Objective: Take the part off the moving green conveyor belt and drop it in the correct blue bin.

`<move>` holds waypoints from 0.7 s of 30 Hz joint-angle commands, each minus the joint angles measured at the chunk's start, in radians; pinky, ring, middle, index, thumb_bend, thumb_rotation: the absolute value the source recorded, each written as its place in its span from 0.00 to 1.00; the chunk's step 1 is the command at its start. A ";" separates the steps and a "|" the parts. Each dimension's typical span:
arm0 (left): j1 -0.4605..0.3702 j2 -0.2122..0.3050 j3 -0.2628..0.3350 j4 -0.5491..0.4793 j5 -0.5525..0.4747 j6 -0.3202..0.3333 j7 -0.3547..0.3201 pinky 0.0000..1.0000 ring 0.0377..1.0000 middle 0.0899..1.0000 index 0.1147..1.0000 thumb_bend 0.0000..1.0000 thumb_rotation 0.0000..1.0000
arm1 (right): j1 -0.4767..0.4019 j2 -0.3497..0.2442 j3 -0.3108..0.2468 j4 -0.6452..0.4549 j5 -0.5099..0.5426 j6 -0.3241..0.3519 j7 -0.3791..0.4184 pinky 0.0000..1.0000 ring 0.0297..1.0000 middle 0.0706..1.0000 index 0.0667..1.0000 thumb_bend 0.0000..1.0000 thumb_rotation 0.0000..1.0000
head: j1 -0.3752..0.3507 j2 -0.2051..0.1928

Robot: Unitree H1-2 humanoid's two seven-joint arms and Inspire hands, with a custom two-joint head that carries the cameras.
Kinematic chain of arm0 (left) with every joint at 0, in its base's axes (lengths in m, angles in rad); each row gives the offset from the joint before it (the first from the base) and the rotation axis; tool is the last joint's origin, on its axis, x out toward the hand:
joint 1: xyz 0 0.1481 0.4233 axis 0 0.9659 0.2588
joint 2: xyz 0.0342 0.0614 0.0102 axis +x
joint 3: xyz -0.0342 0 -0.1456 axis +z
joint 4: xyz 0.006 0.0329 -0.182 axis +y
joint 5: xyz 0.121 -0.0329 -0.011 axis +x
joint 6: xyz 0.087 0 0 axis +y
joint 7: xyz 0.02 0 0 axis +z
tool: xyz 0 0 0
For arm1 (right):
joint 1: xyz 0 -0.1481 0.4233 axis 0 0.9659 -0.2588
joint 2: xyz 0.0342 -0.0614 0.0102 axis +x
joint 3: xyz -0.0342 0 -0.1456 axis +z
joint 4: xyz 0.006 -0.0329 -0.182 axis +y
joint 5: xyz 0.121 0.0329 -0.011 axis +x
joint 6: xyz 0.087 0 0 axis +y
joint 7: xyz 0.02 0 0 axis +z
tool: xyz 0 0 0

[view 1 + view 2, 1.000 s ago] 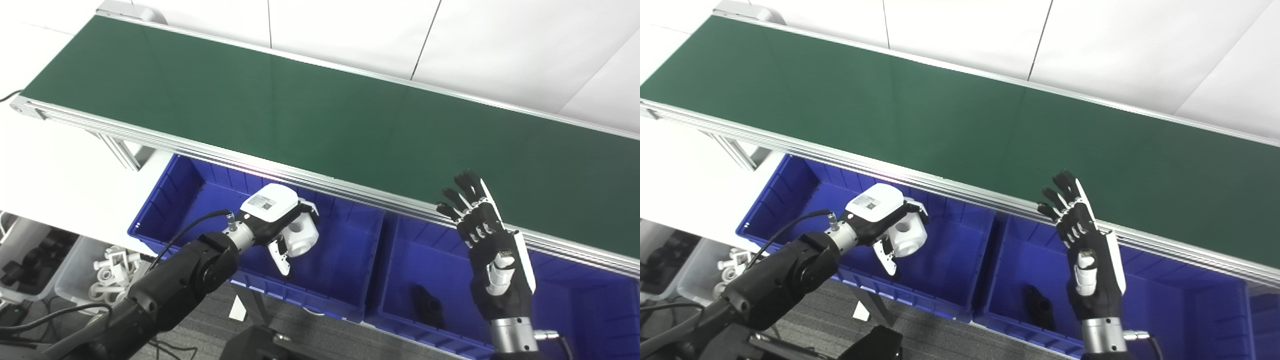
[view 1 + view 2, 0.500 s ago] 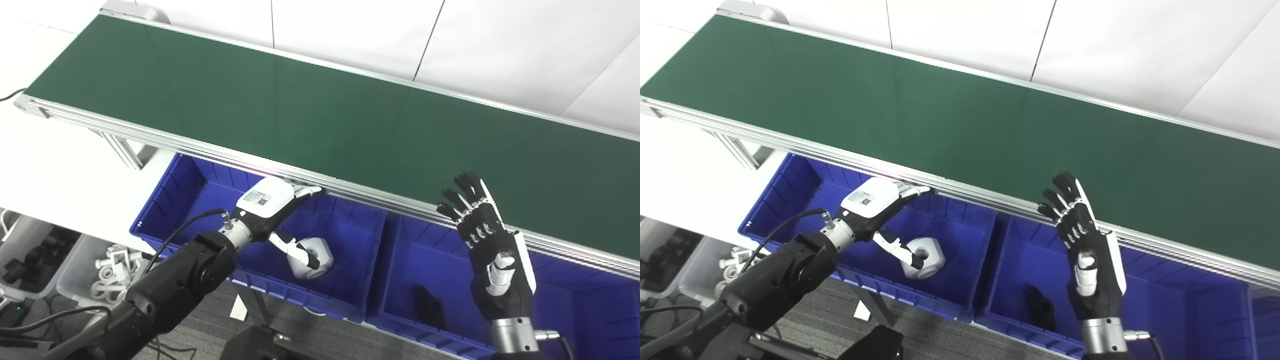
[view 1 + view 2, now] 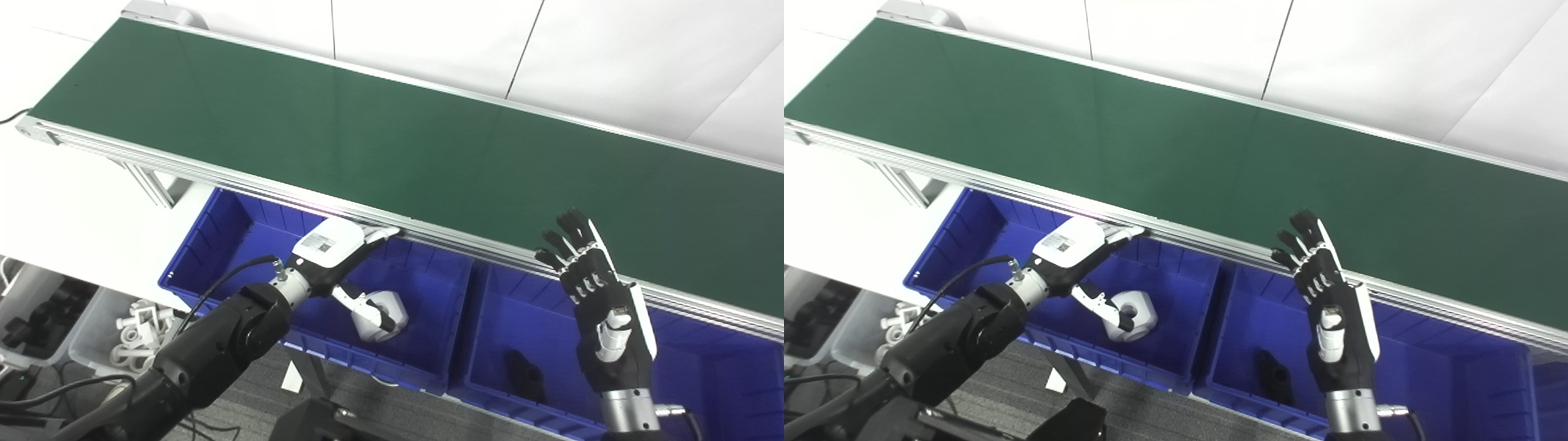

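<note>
Dark green flat conveyor belt (image 3: 392, 141) ran in a silver aluminium frame (image 3: 429, 229). Deep blue plastic bins (image 3: 429, 343): left one held a white hexagonal part (image 3: 392, 309), right one a black part (image 3: 525, 375). Left hand (image 3: 334, 254) white-backed, right hand (image 3: 603, 306) black with white trim

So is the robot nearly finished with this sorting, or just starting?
Nearly finished: the white part already lies in the left blue bin, and the left hand is open above it. The right hand waits open. The green conveyor belt shows nothing left to pick.
</note>
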 commanded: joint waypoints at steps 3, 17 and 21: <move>0.013 -0.022 -0.009 -0.174 -0.033 -0.042 -0.012 1.00 1.00 1.00 1.00 1.00 0.95 | -0.019 0.001 -0.013 -0.018 0.010 0.001 0.000 0.82 0.89 0.94 0.95 1.00 1.00 | 0.005 -0.002; 0.146 -0.105 0.036 -0.392 -0.250 -0.070 -0.094 1.00 1.00 1.00 1.00 1.00 0.88 | -0.024 0.008 -0.026 0.046 0.001 -0.041 0.000 0.81 0.88 0.93 0.94 1.00 1.00 | -0.070 -0.025; 0.168 -0.135 0.073 -0.347 -0.316 -0.101 -0.069 1.00 1.00 1.00 1.00 1.00 0.89 | -0.018 0.024 -0.014 0.065 -0.038 -0.067 -0.011 0.82 0.88 0.93 0.94 1.00 1.00 | -0.166 -0.048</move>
